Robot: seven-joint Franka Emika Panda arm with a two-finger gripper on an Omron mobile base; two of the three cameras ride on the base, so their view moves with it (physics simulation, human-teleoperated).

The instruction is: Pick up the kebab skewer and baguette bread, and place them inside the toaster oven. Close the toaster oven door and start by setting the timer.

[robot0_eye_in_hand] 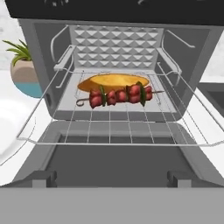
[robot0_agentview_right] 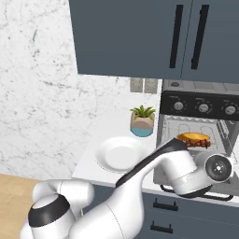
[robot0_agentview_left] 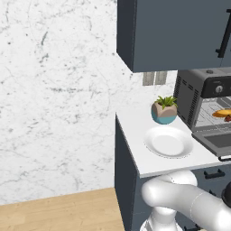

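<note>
The toaster oven (robot0_eye_in_hand: 118, 52) stands open, its door (robot0_eye_in_hand: 113, 162) folded down flat toward the hand (robot0_eye_in_hand: 111, 178), leaving the mouth free. On the pulled-out wire rack (robot0_eye_in_hand: 109, 127) the kebab skewer (robot0_eye_in_hand: 120, 95) lies across the front of the baguette bread (robot0_eye_in_hand: 114, 81) (just touching it). A potted plant (robot0_agentview_right: 142, 121) stands just beside the oven's left wall; the white plate (robot0_agentview_right: 119, 154) lies bare on the desk (robot0_agentview_left: 131, 124).

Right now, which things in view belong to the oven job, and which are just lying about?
Job:
- kebab skewer, on the wire rack
- baguette bread, behind it on the rack
- toaster oven
- toaster oven door, still down
- knobs

Lying about:
- white plate
- potted plant
- wall outlet
</note>
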